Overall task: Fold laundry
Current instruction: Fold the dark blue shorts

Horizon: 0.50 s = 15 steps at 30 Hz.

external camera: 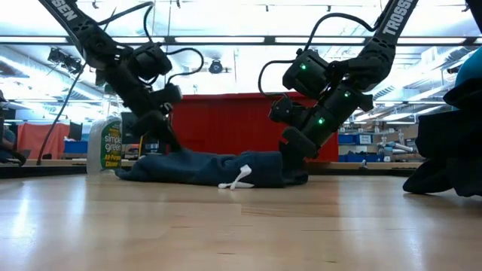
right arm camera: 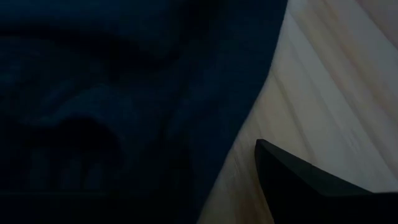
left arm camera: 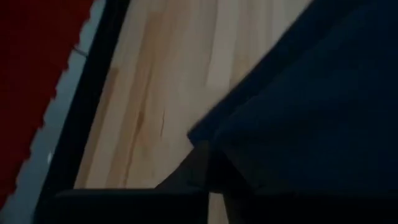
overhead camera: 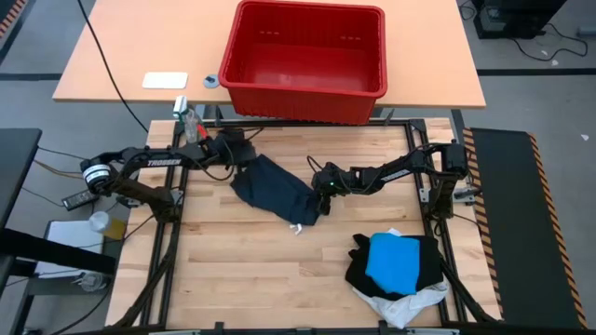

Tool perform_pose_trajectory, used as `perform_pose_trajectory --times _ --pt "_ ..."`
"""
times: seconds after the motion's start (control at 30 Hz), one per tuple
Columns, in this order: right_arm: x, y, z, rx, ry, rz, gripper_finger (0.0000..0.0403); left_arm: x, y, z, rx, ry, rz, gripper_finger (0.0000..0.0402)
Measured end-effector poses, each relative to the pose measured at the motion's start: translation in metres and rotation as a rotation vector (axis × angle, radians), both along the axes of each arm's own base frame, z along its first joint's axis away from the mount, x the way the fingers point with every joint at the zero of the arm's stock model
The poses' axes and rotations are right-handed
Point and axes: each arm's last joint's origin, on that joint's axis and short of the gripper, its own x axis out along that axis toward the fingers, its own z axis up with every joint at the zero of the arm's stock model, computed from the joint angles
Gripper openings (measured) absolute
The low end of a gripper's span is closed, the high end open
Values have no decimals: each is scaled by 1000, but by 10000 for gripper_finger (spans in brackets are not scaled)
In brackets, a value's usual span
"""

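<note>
1. Currently we take the red basket (overhead camera: 307,56) as our landmark; the dark navy garment (overhead camera: 275,191) lies on the wooden table (overhead camera: 242,270) just in front of it, toward the robot.
2. Left gripper (overhead camera: 244,160) sits at the garment's basket-side end. The left wrist view shows cloth right at its fingers, but we cannot tell whether they pinch it or have just let go.
3. Garment's long axis runs on a diagonal away from the basket, from the left gripper's end down to the right gripper's end, with a white drawstring (overhead camera: 298,228) poking out at the far end.
4. Right gripper (overhead camera: 326,186) rests at that far end, jaws partly spread; we judge it is not gripping the bunched cloth, though contact is dim.
5. Each arm is nearest its own end, so we expect the fold to run along this diagonal.
6. Farther right and farthest from the basket, a folded pile (overhead camera: 400,270) of black, blue and white garments waits, well apart.
</note>
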Motion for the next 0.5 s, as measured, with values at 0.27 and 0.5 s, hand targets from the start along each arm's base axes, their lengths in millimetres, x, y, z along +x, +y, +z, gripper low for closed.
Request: perform_pose_trajectory --times 0.27,0.5 --pt "0 0 0 -1 -3 1 206 7 4 9 31 -129 -3 153" --pt "1 0 1 0 -7 1 206 0 -1 21 -241 -89 197 203"
